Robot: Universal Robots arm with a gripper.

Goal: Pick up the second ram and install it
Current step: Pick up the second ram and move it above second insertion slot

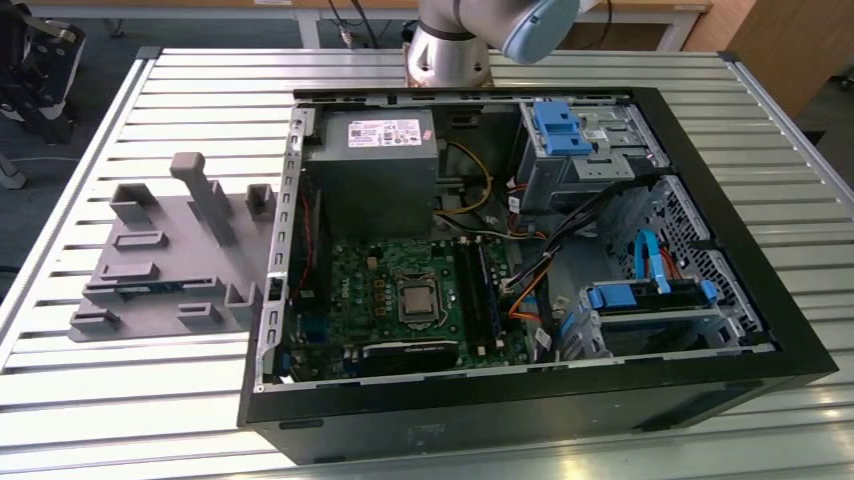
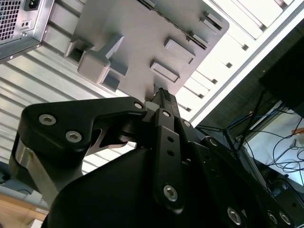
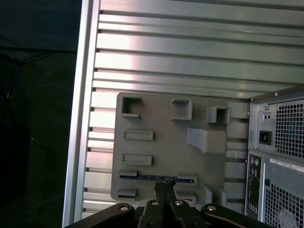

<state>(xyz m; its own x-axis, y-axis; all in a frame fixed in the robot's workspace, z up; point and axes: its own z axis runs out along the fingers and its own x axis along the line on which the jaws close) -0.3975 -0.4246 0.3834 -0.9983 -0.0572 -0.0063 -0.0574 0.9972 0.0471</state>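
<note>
the tabletop point(image 1: 134, 400) is a broad surface of ribbed, silvery metal slats running across the exterior view, edged by a pale metal rail. light falls bright on it, and in the first wrist view the slats point(image 3: 190, 52) carry strong white glare. beyond its far edge stand a wooden desk point(image 1: 641, 8) on white legs and, at the exterior view's right, a wooden panel point(image 1: 787, 45). the floor point(image 3: 38, 95) beside the tabletop is dark. in the second wrist view, loose cables point(image 2: 285, 152) lie past the rail.
</note>
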